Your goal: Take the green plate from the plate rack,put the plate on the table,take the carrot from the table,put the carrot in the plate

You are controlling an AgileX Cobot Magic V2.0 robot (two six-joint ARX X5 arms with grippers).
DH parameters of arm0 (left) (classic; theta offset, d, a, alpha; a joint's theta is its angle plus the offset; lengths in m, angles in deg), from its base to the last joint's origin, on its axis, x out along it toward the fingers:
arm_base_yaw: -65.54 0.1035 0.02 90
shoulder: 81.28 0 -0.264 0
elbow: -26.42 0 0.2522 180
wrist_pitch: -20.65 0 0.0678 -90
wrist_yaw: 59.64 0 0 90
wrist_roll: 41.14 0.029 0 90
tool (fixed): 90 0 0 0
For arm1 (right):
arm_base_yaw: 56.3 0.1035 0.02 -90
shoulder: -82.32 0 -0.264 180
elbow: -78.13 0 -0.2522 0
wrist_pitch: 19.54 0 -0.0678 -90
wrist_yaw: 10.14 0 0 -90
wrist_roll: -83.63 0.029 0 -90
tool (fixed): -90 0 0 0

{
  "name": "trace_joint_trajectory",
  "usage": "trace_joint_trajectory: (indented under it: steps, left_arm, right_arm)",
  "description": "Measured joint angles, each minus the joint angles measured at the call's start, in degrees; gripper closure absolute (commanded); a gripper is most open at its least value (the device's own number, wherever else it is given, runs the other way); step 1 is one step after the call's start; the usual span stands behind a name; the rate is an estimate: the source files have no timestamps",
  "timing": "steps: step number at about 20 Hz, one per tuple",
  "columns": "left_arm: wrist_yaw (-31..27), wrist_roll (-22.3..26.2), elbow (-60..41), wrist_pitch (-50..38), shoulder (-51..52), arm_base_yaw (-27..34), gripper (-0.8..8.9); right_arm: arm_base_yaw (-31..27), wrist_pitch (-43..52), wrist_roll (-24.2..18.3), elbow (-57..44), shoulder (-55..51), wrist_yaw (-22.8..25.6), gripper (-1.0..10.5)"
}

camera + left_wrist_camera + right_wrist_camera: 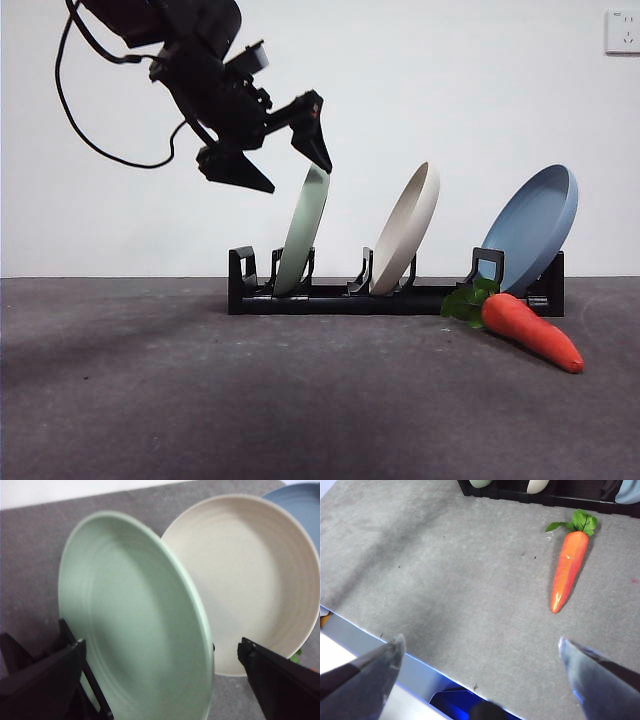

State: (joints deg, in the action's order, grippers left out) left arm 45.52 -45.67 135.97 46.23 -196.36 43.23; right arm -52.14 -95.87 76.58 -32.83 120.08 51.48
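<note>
Front view: left gripper (pixel 286 160) hangs from upper left, w/ jaws spread wide, at the top rim of the green plate (pixel 302 230). One fingertip (pixel 318 152) sits at or just above the rim's top edge; whether it touches cannot be told. The other jaw is on the plate's left side, apart from it. The plate stands in the leftmost slot of the rack (pixel 395 297), leaning right, lower edge between the prongs. Beige plate (pixel 406 229) is in the middle slot, blue plate (pixel 534 226) in the right one; both lean the same way.

Left wrist view: the green plate's (pixel 135 625) rim runs between the two open jaws, nearer to the right-hand one; no jaw is seen pressing on it. Beige plate (pixel 250 580) is just behind, blue plate (pixel 299 502) beyond that.

Carrot (pixel 530 330) lies flat on the table (pixel 200 400) in front of the rack's right end, leaves next to the rack base, tip pointing away from it.

Right wrist view: right gripper (pixel 480 672) is held above the table's (pixel 445 580) near edge, jaws wide apart, holding nothing. Carrot (pixel 568 570) is well apart from its fingers, w/ rack (pixel 555 492) beyond.
</note>
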Motion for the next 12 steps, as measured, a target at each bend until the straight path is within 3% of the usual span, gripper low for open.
trace_joint_trajectory:
  steps: [4, 10, 12]
  left_arm:
    - [-0.20, 0.00, 0.00, -0.02, -1.09, -1.88, 2.01]
    - [-2.73, 0.66, 0.00, 0.15, -2.25, -3.52, 6.15]
    - [-2.67, 0.66, 0.00, 0.52, -2.25, -3.52, 7.01]
  right_arm:
    - [0.00, 0.00, 0.00, 0.00, 0.74, 0.00, 3.2]
    - [0.00, 0.00, 0.00, 0.00, 0.90, 0.02, 3.2]
    - [0.00, -0.02, 0.00, 0.00, 0.90, 0.00, 3.2]
